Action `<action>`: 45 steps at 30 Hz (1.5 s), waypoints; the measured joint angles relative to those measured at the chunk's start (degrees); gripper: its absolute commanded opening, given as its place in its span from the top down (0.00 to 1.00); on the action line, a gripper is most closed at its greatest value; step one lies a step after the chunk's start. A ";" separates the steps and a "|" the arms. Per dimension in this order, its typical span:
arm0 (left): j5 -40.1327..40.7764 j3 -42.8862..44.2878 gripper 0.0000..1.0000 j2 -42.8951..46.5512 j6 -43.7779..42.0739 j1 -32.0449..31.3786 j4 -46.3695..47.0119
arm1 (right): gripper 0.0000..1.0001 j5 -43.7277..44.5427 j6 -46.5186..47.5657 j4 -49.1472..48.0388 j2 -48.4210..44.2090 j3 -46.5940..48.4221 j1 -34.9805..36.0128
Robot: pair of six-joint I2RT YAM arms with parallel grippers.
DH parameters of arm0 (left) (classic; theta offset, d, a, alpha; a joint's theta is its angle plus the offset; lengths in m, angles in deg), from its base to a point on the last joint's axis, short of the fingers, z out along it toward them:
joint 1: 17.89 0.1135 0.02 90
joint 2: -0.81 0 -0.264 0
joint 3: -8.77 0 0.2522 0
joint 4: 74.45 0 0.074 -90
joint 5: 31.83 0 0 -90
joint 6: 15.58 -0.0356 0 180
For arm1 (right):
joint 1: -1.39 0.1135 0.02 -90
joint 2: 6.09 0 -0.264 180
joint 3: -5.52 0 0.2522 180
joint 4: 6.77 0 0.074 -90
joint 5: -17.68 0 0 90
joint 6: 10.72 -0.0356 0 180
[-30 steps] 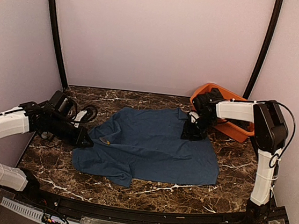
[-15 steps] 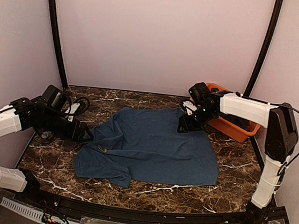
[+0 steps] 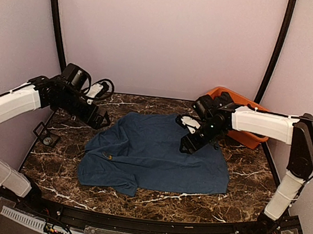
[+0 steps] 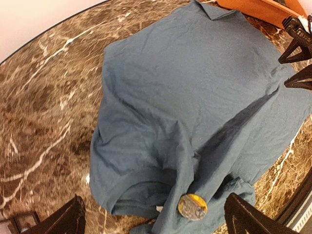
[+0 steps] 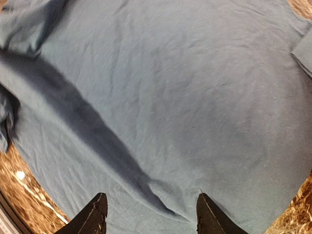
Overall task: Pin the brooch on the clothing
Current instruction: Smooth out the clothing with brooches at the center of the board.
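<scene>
The clothing [image 3: 158,151], a dark navy T-shirt, lies spread and rumpled on the marble table [image 3: 153,198]. A round yellow-and-grey brooch [image 3: 108,157] sits on a fold near the shirt's left edge, seen close in the left wrist view as the brooch [image 4: 192,206]. My left gripper [image 3: 98,120] hangs open above the table, off the shirt's far-left corner, with nothing in it; its fingertips [image 4: 73,217] frame the shirt [image 4: 195,97]. My right gripper [image 3: 190,143] is open just over the shirt's right half [image 5: 170,87], fingertips [image 5: 207,214] astride a low fabric ridge.
An orange tub [image 3: 249,137] stands at the back right behind the right arm. A small black square object [image 3: 46,134] lies on the table at the far left. Pale walls and two black curved posts [image 3: 56,32] close in the workspace.
The left gripper went from shut to wide open, left the shirt's left edge and rose back toward the far left. The right gripper rose over the shirt and opened wider.
</scene>
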 measured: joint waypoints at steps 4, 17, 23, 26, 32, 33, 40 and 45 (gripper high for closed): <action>-5.46 6.36 0.01 -9.22 -5.64 0.00 1.38 | 0.37 1.40 5.29 -2.27 -1.81 -6.01 1.95; -22.95 11.93 0.01 -21.73 -19.96 -3.34 5.01 | 0.43 8.46 14.47 -4.90 -4.00 -15.04 4.09; -23.32 10.12 0.01 -22.53 -24.59 -5.73 6.21 | 0.49 9.62 15.85 -5.25 -1.38 -15.06 4.04; -24.35 7.65 0.01 -22.49 -25.42 -5.73 7.76 | 0.57 9.14 16.20 -5.25 -0.74 -15.15 4.04; -24.11 3.89 0.01 -22.21 -26.18 -5.66 9.94 | 0.85 8.11 16.59 -5.14 0.07 -14.95 3.93; -23.85 3.61 0.01 -21.99 -26.27 -5.66 10.16 | 0.87 8.07 16.87 -5.09 0.37 -14.88 3.93; -20.26 2.19 0.01 -17.73 -26.16 -5.66 11.76 | 1.00 7.61 17.00 -4.63 1.66 -14.23 3.91; -11.98 -0.70 0.01 -12.37 -24.96 -5.66 14.05 | 1.00 6.16 16.87 -3.26 0.79 -13.09 3.72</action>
